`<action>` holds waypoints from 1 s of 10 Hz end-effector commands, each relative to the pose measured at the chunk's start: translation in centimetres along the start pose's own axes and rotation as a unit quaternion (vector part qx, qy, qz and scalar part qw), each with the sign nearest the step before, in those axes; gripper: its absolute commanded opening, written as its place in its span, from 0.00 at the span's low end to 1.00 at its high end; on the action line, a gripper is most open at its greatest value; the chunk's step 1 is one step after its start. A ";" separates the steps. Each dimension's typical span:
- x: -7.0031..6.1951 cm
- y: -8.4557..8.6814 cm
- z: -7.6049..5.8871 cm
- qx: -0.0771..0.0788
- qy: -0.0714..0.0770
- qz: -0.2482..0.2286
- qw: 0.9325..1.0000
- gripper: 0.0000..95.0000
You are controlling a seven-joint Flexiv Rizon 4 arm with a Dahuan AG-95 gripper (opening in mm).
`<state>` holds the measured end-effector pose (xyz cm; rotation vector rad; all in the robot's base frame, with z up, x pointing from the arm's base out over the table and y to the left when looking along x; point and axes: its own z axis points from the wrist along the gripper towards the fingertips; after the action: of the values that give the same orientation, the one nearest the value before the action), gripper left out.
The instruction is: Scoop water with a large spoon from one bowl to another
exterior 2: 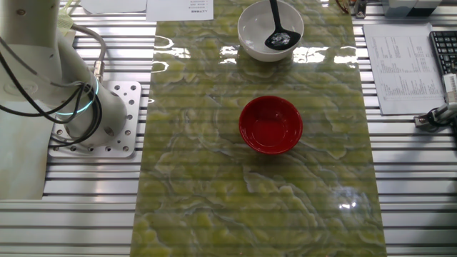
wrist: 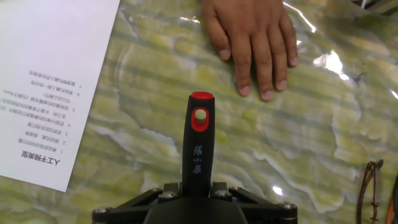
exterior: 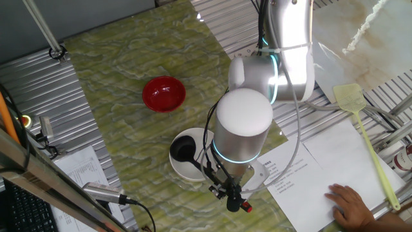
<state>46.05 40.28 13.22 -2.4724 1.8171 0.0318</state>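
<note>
Nearest the hand camera, the gripper (wrist: pixel 196 194) is clamping the ladle's handle (wrist: pixel 198 146), whose red tip with its hanging hole is sticking out past the fingers toward a person's hand (wrist: pixel 252 38) resting flat on the green marble-patterned tabletop (wrist: pixel 323 143). In one fixed view the ladle (exterior: pixel 183 151) is lying with its round black cup down inside the white bowl (exterior: pixel 182 169), its long axis slanting up from the cup to the gripper, which is hanging just beyond the bowl's rim. The red bowl (exterior: pixel 164 93) is sitting well apart from the white one, farther along the table away from the person. The coming lift and carry is therefore likely running cup-first, along the handle's line, toward the red bowl. Whether the cup is holding water cannot be told.
</note>
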 end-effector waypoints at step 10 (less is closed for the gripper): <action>-0.3 -0.2 -1.3 -0.005 -0.023 0.024 0.999 0.00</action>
<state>46.16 40.60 14.63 -2.4134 1.8602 0.0986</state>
